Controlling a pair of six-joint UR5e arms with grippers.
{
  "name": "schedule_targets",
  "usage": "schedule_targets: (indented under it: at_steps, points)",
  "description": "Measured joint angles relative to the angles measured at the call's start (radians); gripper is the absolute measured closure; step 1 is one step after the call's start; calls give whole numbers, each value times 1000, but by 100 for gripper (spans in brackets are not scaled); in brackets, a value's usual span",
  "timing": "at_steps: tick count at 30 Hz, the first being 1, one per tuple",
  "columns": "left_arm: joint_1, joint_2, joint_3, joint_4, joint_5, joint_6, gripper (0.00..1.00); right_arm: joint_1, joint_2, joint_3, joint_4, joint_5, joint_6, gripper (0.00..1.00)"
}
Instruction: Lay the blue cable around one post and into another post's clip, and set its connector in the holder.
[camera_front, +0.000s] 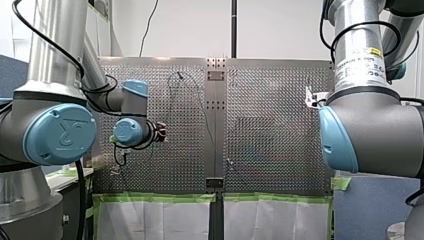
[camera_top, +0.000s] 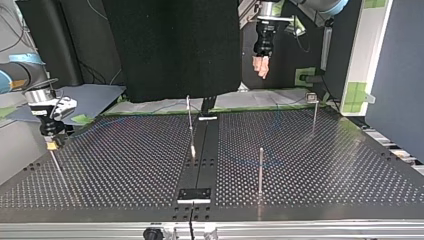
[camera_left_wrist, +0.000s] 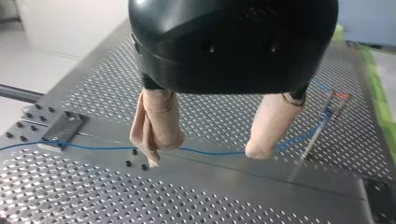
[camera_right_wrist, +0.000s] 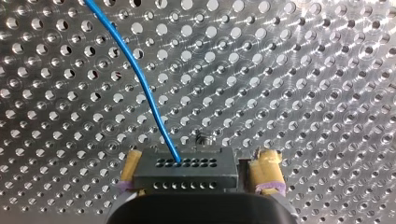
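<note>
Right end effector (camera_right_wrist: 198, 164) is clamped on the black connector (camera_right_wrist: 187, 173), yellow pads on either side, and the blue cable (camera_right_wrist: 142, 81) runs out of it over the desk (camera_right_wrist: 303, 70). My left end effector (camera_left_wrist: 204, 155) just hangs wide open above the cable, which lies across the desk toward a post (camera_left_wrist: 317, 133).

Wide passage over the surface (camera_top: 350, 170)
Blocked by a thin near post (camera_top: 260, 170), a middle post (camera_top: 190, 125) and a far post (camera_top: 314, 115), well apart; crossed low by the blue cable (camera_left_wrist: 205, 152).

Perforated table (camera_top: 350, 170) with blue cable (camera_left_wrist: 210, 153), upright posts (camera_top: 260, 167)
</note>
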Motion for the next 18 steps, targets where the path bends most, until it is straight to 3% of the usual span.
schedule_targets:
  at_steps: [11,18]
  points:
    - [0,0,-6,-27,-27,105,0,0,0,0,0,0,0,1]
    - [-1,0,-9,-26,-28,113,0,0,0,0,0,0,0,1]
